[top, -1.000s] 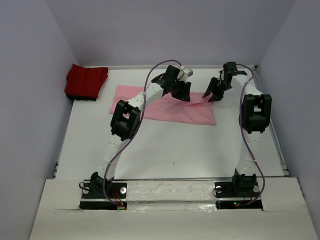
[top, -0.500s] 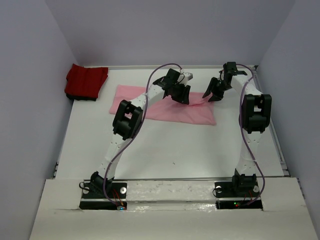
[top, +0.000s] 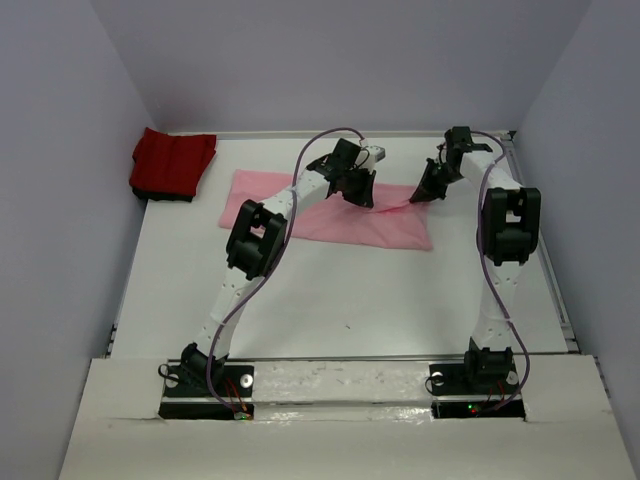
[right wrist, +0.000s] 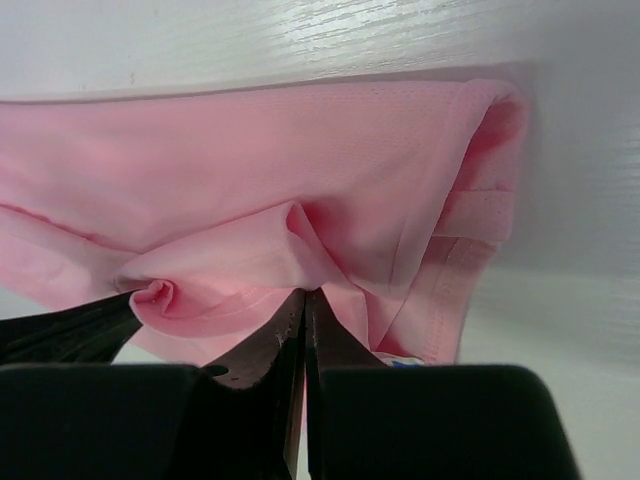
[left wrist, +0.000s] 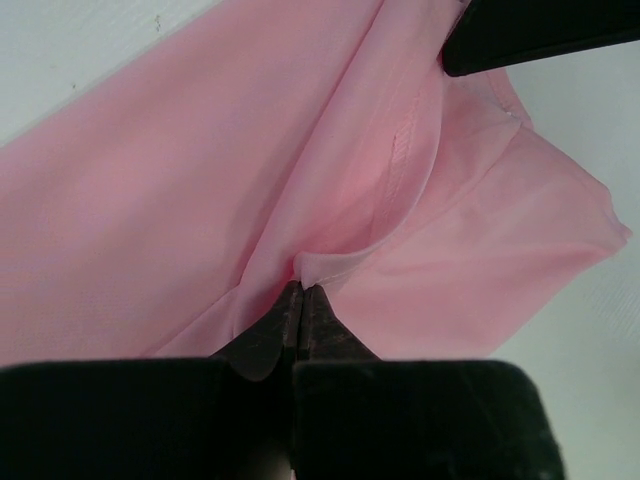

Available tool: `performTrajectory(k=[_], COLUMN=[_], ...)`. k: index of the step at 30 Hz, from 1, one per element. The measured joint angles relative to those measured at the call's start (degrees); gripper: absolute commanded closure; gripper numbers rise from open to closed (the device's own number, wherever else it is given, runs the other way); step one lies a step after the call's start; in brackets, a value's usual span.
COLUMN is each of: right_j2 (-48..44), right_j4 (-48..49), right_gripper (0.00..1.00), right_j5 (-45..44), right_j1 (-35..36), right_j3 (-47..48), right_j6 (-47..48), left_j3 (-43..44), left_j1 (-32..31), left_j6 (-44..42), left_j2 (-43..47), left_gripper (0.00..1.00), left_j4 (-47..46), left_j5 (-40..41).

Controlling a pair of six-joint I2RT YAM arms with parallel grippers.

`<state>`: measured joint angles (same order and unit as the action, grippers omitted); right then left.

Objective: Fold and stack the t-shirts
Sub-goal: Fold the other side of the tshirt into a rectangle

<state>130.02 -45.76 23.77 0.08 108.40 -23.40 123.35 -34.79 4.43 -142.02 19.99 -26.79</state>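
Left pincer [left wrist: 302,290] first: clamped right down, tips together on a raised fold of the light pink short-sleeved cloth t-shirt [left wrist: 150,200]. Right pincer [right wrist: 305,297] likewise: squeezed to a sliver on a bunched ridge of the same pink cloth. No telling how much cloth sits inside either bite, buried as it is between the black fingertips [left wrist: 340,345].

Up and to the right of the left pincer's tips: a black shape [left wrist: 540,35], cut off by the frame edge, impossible to name. Low and to the left of the right pincer: a black wedge [right wrist: 60,325], cropped the same way. Just right of the right pincer's tips: a scrap of white and blue [right wrist: 405,362] peeking from under the hem, too small to read.

From above, both pincers low over the far edge of the pink t-shirt, near each other but apart. Spread flat beneath and nearward of them on the white table [top: 350,300], with one stretch hidden under the left arm [top: 290,200].

Well off to the left of the left pincer, in the far corner: the deep red cloth t-shirt [top: 172,163], lying folded in a neat pile, folds too small to judge.

Counting up: two pincers, two arms, two t-shirts, one pink, one red.
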Motion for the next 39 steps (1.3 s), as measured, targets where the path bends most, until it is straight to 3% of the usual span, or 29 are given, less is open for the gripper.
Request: performTrajectory(k=[3, 5, 6, 9, 13, 16, 23, 28, 30, 32, 39], right_j2=[1.31, 2.08, 2.40, 2.45, 2.29, 1.57, 0.98, 0.98, 0.98, 1.01, 1.31], right_j4=[0.02, 0.00, -0.02, 0.09, 0.33, 0.50, 1.14, 1.38, 1.38, 1.49, 2.34], right_gripper=[0.93, 0.82, 0.66, 0.54, 0.45, 0.45, 0.53, 0.79, 0.82, 0.99, 1.00], right_j5=[0.00, 0.00, 0.00, 0.15, 0.46, 0.31, 0.00, -0.02, 0.00, 0.04, 0.31], right_j1=[0.00, 0.00, 0.00, 0.00, 0.00, 0.02, 0.02, 0.02, 0.02, 0.02, 0.02], right_j3=[0.00, 0.00, 0.00, 0.00, -0.02, -0.63, -1.36, -1.11, -0.85, -0.28, 0.15], right_j6=[-0.02, -0.07, -0.24, -0.46, -0.48, -0.42, -0.57, -1.05, -1.05, -1.25, -2.08], left_j3=[0.00, 0.00, 0.00, 0.00, 0.00, 0.00, 0.00, 0.00, 0.00, 0.00, 0.00], left_j1=[0.00, 0.00, 0.00, 0.00, 0.02, 0.00, 0.00, 0.00, 0.02, 0.02, 0.02], left_j6=[0.02, 0.02, 0.04, 0.07, 0.17, 0.44, 0.94, 0.98, 0.98, 1.01, 1.27], left_j2=[0.00, 0.00, 0.00, 0.00, 0.00, 0.02, 0.11, 0.46, 0.72, 0.92, 1.86], left_gripper=[0.98, 0.98, 0.98, 0.99, 0.99, 0.99, 0.99, 0.99, 0.99, 0.99, 0.99], left_j4=[-0.15, -0.42, -0.55, -0.79, -0.98, -1.05, -1.38, -1.40, -1.42, -1.46, -1.57], left_j5=[0.44, 0.79, 1.07, 1.57, 1.90, 2.03, 2.03, 2.21, 2.25, 2.27, 2.51])
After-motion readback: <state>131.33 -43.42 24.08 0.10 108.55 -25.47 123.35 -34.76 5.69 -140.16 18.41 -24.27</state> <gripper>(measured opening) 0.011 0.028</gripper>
